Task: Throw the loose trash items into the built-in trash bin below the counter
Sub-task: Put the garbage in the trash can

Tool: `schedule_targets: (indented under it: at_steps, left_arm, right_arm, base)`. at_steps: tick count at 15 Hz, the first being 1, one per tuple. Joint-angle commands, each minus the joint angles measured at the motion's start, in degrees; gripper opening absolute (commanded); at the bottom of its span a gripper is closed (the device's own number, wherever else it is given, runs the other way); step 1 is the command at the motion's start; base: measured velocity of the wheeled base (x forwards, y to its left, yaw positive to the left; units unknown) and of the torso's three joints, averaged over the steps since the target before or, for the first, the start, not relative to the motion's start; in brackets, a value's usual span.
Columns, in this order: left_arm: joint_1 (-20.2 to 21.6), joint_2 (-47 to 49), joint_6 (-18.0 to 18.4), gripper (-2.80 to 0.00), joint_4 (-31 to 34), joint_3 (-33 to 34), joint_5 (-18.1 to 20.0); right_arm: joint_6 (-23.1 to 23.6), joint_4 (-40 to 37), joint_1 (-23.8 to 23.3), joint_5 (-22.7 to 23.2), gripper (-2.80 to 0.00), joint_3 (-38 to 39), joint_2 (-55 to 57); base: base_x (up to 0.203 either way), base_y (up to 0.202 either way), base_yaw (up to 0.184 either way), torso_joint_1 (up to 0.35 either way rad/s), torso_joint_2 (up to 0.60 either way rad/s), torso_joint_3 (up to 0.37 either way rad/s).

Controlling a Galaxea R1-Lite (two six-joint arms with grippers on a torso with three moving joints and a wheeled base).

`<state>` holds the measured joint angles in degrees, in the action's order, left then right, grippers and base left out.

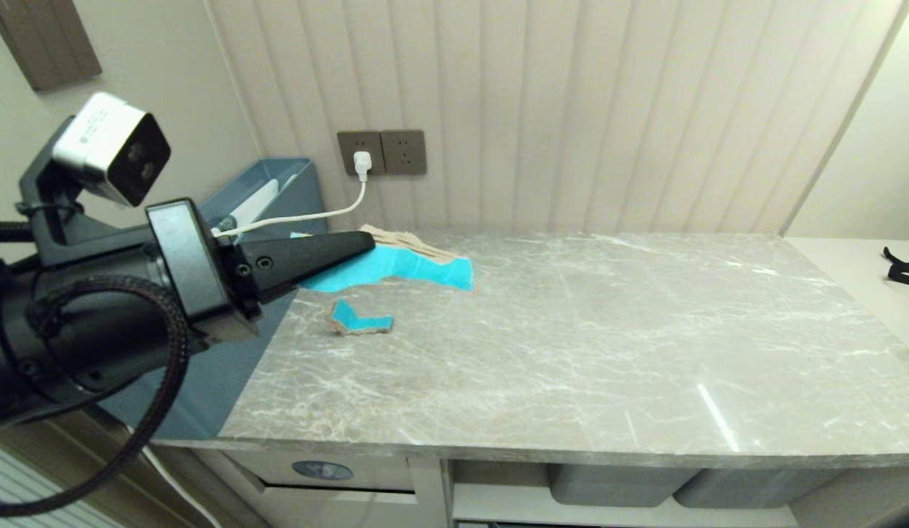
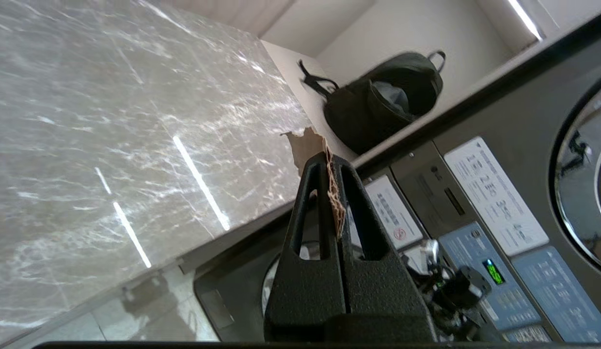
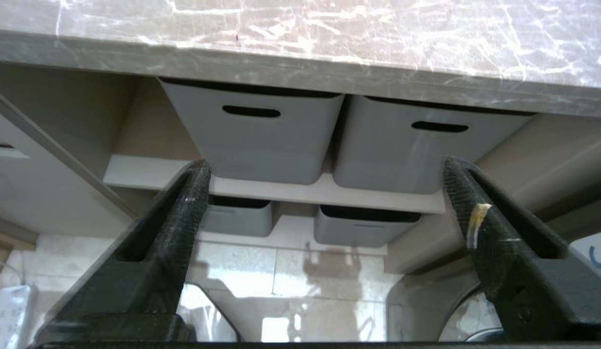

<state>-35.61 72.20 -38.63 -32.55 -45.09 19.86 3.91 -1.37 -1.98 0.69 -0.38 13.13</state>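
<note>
Left gripper (image 1: 366,242), mid-left of frame, is pinching the big turquoise scrap (image 1: 418,268) for binning; smaller scrap (image 1: 361,319) is lying below it; right gripper (image 3: 324,194) is gaping wide.

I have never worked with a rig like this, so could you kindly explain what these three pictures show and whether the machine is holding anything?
This is a two-armed robot seen by three cameras: one on its head, one on each wrist. The head view looks down on a grey marble counter. The left gripper reaches in from the left, its fingers shut on a large turquoise cardboard scrap; the left wrist view shows the torn edge pinched between them. A smaller turquoise scrap lies loose on the counter. Below the counter's front edge is the trash bin flap with its blue sticker. The right gripper, seen only in its own wrist view, is open and empty, facing grey storage tubs under the counter.
</note>
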Motion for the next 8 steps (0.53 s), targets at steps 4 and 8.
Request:
schedule_targets:
  at_steps: [4, 8]
  left_arm:
    - [0.01, -0.75, -0.13, -2.80, -0.15, 0.09, -1.85]
    - [0.36, -1.00, -0.12, -2.80, 0.57, 0.04, -3.98]
  right_arm:
    - [-0.51, 0.84, 0.31, -0.16, -2.80, 0.29, -1.53]
    - [-1.12, 1.11, 1.26, -0.41, -2.80, 0.33, -12.56]
  base:
    - [0.000, 0.000, 0.000, 0.000, 0.00, 0.000]
    - [0.000, 0.000, 0.000, 0.000, 0.00, 0.000]
